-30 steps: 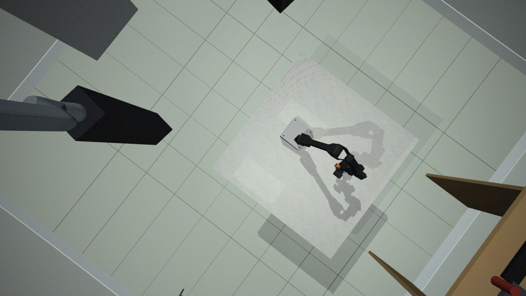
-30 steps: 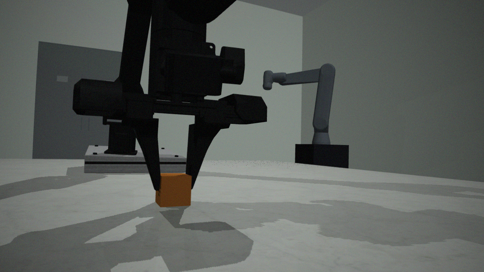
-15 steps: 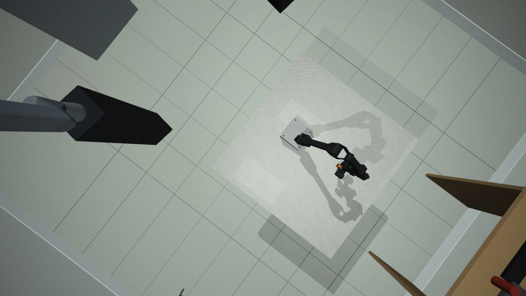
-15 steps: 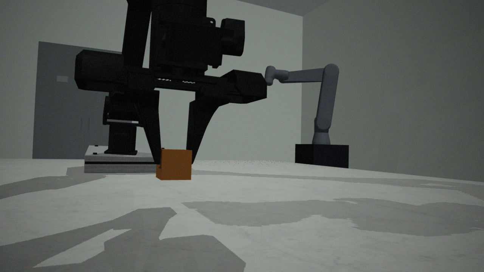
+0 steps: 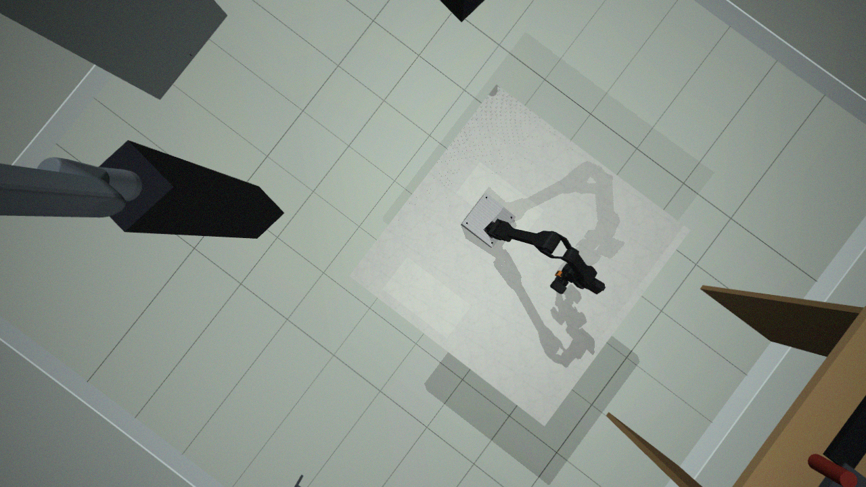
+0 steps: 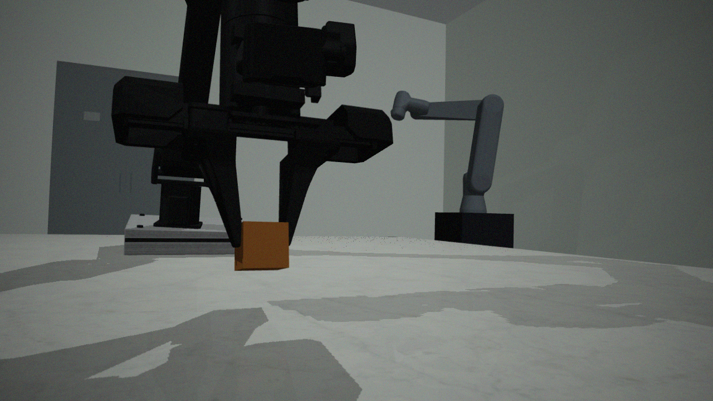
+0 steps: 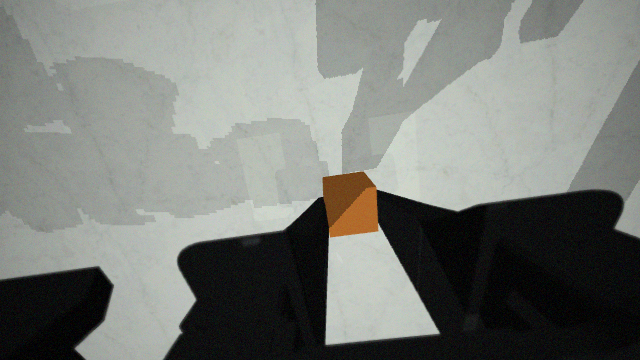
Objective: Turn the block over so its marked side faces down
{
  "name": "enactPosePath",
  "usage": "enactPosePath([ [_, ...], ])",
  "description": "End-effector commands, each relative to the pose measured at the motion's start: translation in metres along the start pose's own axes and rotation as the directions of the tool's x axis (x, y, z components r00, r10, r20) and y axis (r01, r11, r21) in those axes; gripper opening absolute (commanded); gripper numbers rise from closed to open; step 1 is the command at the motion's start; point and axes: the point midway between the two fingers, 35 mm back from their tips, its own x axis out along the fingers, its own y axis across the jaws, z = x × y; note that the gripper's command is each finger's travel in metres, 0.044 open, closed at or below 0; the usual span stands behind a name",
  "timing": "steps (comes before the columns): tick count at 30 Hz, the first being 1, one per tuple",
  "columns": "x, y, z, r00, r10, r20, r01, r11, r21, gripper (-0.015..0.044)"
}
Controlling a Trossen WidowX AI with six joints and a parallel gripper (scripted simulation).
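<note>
The orange block [image 6: 264, 247] [image 7: 352, 210] [image 5: 559, 273] is a small cube gripped between my two black fingers. My gripper [image 6: 261, 240] [image 7: 347, 199] [image 5: 564, 279] points down and is shut on the block's left and right sides. The fingertips reach about halfway down the cube. In the exterior view the block hangs a little above the white table top [image 6: 448, 324]. I see no mark on the faces that show; the underside and far faces are hidden.
My arm's grey base plate [image 5: 481, 214] [image 6: 169, 239] stands behind the block. A grey robot arm [image 6: 480, 149] on a black pedestal [image 6: 473, 229] [image 5: 193, 193] stands beyond the table. Brown wooden furniture [image 5: 805, 375] is off the table at the lower right.
</note>
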Motion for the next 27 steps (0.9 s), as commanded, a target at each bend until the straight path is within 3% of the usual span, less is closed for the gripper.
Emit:
enactPosePath([
  [1, 0.0037, -0.0004, -0.0035, 0.999, -0.004, 0.052, 0.004, 1.0, 0.001, 0.0],
  [20, 0.0035, -0.0007, -0.011, 0.95, -0.003, 0.312, 0.002, 1.0, 0.004, 0.0],
  [27, 0.0069, -0.0006, -0.0106, 0.935, -0.003, 0.354, 0.002, 1.0, 0.004, 0.0],
])
